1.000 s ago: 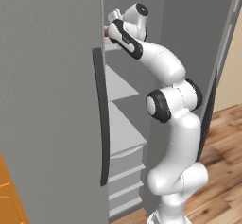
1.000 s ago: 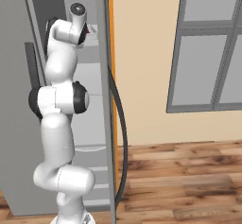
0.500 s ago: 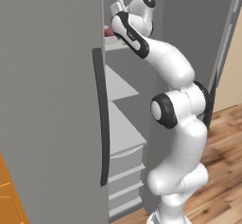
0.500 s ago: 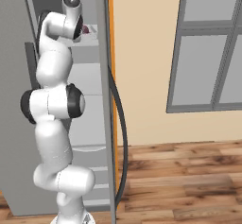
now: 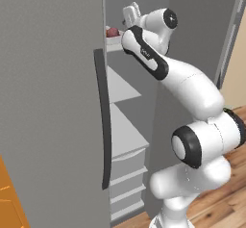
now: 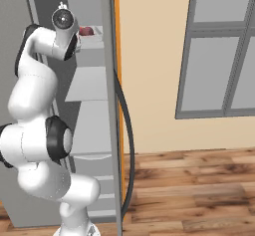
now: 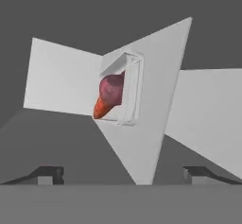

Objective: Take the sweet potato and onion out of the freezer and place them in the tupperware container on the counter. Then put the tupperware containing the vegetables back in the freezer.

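Looks like the final step's basically done: tupperware container [image 7: 130,88] with onion [image 7: 112,90] and sweet potato [image 7: 101,108] sits mid-frame on the freezer [image 5: 53,102] shelf. Gripper [image 7: 123,173] fingers apart, nothing held. Next I'd guess back out.

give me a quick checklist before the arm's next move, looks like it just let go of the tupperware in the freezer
1. Tupperware on a freezer shelf: ok.
2. Onion inside tupperware: ok.
3. Sweet potato inside tupperware: ok, orange tip shows below the onion.
4. Tool open and clear of the tupperware: ok, fingertips stand wide, nothing between them.
5. Tupperware fully seated, not overhanging the shelf edge: cannot tell.
6. Freezer door shut: not ok, it stands open, with the arm reaching in.
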Available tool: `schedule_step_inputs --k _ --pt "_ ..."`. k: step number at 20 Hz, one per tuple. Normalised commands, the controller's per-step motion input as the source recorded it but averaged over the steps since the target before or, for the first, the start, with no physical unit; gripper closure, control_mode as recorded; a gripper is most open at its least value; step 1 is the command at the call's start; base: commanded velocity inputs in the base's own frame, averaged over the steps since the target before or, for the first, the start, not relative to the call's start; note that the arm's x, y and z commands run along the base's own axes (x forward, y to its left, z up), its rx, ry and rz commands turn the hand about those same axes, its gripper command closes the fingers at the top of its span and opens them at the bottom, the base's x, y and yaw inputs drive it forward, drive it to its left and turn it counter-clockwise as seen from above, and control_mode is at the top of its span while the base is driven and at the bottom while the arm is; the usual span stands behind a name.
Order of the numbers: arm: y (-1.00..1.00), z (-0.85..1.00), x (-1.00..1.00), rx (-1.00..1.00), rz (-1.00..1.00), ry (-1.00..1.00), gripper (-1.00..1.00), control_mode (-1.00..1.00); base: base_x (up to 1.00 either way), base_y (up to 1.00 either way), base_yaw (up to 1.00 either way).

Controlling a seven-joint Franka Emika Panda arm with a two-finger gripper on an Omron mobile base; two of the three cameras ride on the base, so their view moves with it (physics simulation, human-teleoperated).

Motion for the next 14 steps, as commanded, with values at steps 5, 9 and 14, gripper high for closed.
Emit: schedule_step_inputs --k 5,9,14 --pt "-0.11 0.00 -1.00 0.00 0.00 -0.24 -1.00 -1.00 0.00 0.00 0.00" --pt "-0.24 0.04 -1.00 0.00 0.00 -0.13 -1.00 -1.00 0.00 0.00 0.00" --pt "-0.30 0.09 -1.00 0.00 0.00 -0.04 -1.00 -1.00 0.00 0.00 0.00"
